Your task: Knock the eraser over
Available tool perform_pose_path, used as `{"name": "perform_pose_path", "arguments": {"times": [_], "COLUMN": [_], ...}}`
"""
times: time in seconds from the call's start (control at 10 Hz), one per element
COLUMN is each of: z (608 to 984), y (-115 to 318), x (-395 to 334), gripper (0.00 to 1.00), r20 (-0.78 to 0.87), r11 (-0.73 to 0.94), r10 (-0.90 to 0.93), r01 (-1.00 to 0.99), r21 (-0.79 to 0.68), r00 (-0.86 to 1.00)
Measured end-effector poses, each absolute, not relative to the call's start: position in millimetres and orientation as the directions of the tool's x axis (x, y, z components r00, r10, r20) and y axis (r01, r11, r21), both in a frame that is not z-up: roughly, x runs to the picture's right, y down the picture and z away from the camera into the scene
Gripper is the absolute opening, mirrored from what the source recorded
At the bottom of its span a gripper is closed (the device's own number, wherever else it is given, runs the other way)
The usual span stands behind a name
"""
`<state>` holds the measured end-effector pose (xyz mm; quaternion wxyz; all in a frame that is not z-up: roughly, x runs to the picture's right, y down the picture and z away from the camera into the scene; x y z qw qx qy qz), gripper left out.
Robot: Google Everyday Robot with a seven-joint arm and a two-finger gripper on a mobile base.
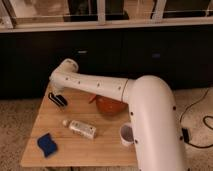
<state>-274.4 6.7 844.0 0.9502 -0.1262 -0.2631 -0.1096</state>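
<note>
The eraser (58,99), a small black block with a white stripe, sits at the far left part of the wooden table (95,146). My white arm reaches from the lower right across the table to the far left. The gripper (56,92) hangs down from the wrist over the eraser. I cannot tell how much space there is between them, or whether they touch.
A white bottle (80,128) lies on its side at the table's middle. A blue pad (47,144) lies at the front left. An orange bowl (111,105) sits under the arm. A white cup (127,134) stands by the arm. A dark cabinet wall runs behind.
</note>
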Motion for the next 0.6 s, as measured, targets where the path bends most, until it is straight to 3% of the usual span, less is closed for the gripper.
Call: {"name": "perform_pose_path", "arguments": {"times": [0.2,0.6], "z": [862,862], "y": [-7,-8], "x": [-209,-207], "gripper": [0.80,0.79], "r20": [0.464,0.469], "r11": [0.957,0.959], "r10": [-0.097,-0.087], "r01": [0.210,0.201], "r21": [-0.199,-0.199], "r00": [0.880,0.879]}}
